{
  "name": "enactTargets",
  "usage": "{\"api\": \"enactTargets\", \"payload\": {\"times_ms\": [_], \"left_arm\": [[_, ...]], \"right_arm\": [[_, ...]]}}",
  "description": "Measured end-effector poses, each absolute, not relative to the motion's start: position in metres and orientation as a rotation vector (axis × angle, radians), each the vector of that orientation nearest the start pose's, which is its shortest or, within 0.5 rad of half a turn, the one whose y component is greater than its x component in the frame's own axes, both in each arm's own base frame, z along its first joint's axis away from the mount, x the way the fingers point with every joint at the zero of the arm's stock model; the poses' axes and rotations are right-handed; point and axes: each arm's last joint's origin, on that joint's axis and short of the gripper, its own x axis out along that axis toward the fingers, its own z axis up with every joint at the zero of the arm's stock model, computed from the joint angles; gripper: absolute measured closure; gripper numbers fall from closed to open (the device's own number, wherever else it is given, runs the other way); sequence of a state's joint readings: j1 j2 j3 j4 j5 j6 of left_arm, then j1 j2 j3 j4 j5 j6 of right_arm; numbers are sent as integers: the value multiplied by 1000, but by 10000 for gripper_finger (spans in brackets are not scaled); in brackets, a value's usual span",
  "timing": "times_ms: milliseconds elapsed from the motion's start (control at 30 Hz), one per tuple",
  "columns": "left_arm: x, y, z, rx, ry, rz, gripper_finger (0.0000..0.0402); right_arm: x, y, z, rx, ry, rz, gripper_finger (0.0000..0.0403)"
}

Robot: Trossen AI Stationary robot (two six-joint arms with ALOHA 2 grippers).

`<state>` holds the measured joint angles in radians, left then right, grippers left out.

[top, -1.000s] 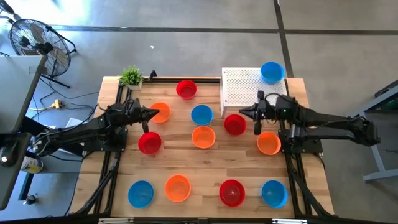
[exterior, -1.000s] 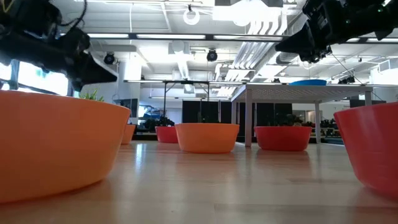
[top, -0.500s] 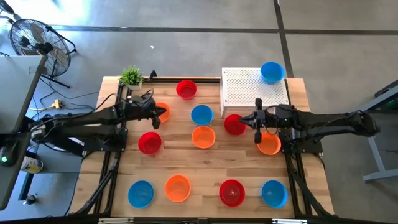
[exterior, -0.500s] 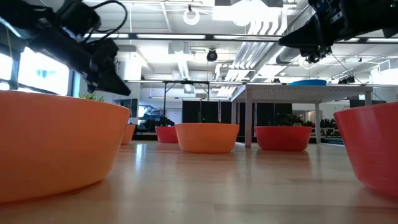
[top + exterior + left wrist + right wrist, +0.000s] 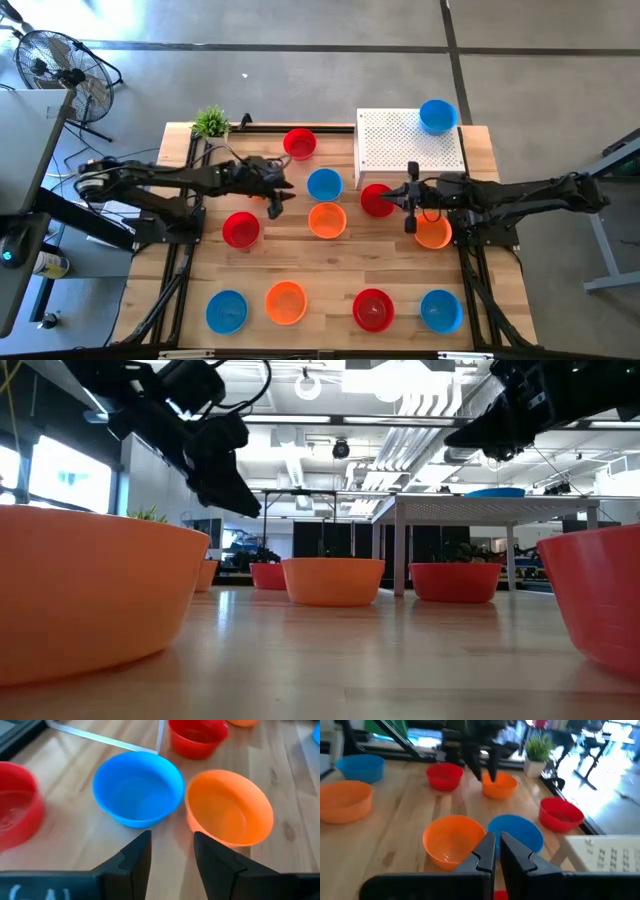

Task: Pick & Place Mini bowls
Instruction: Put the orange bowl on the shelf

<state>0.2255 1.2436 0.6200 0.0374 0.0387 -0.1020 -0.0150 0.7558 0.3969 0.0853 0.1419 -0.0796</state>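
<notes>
Mini bowls in red, orange and blue stand rim up on the wooden table. My left gripper (image 5: pixel 282 197) (image 5: pixel 172 852) hangs open above the boards, just left of a blue bowl (image 5: pixel 323 184) (image 5: pixel 137 787) and an orange bowl (image 5: pixel 327 220) (image 5: pixel 230 812). It holds nothing. My right gripper (image 5: pixel 406 205) (image 5: pixel 496 851) is shut and empty. It hovers over a red bowl (image 5: pixel 377 199). Another blue bowl (image 5: pixel 437 115) sits on the white perforated stand (image 5: pixel 405 145).
More bowls stand at far centre (red (image 5: pixel 299 143)) and left (red (image 5: pixel 240 229)); an orange one (image 5: pixel 258 180) lies partly under my left arm. Several bowls line the near edge (image 5: pixel 286 302). A small potted plant (image 5: pixel 211 123) marks the far left corner.
My left gripper has swung from above the orange bowl at the left toward the table's right, to beside the middle blue bowl, and has opened. No bowl has moved.
</notes>
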Motion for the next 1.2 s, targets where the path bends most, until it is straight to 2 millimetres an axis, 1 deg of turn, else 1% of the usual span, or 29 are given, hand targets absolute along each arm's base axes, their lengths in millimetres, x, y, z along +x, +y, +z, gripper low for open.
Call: {"api": "enactTargets", "payload": {"times_ms": [67, 133, 233, 333, 400, 467, 533, 700, 833, 1000, 1100, 1200], "left_arm": [[248, 50, 204, -168, 562, 191, 264], [252, 46, 204, -151, 541, 170, 281], [254, 42, 204, -110, 485, 144, 323], [252, 41, 200, -106, 409, 105, 376], [249, 40, 196, -114, 347, 70, 394], [247, 38, 194, -114, 279, 58, 390], [242, 38, 189, -116, 249, 66, 384], [233, 40, 179, -103, 216, 166, 381], [229, 40, 175, -100, 208, 190, 381], [227, 39, 172, -118, 217, 191, 381], [227, 39, 172, -127, 216, 192, 381], [227, 39, 172, -127, 218, 192, 381]], "right_arm": [[177, -6, 227, -72, 303, -154, 378], [185, -4, 226, -59, 332, -144, 365], [201, 0, 224, -58, 385, -120, 339], [219, 6, 222, -72, 450, -92, 311], [232, 10, 220, -89, 508, -74, 293], [245, 14, 219, -115, 571, -56, 276], [259, 18, 219, -141, 637, -37, 261], [294, 28, 213, -238, 826, 77, 237], [319, 39, 199, -372, 929, 183, 235], [346, 45, 192, -458, 931, 260, 254], [355, 45, 187, -478, 938, 281, 275], [360, 46, 181, -479, 952, 291, 294]]}}
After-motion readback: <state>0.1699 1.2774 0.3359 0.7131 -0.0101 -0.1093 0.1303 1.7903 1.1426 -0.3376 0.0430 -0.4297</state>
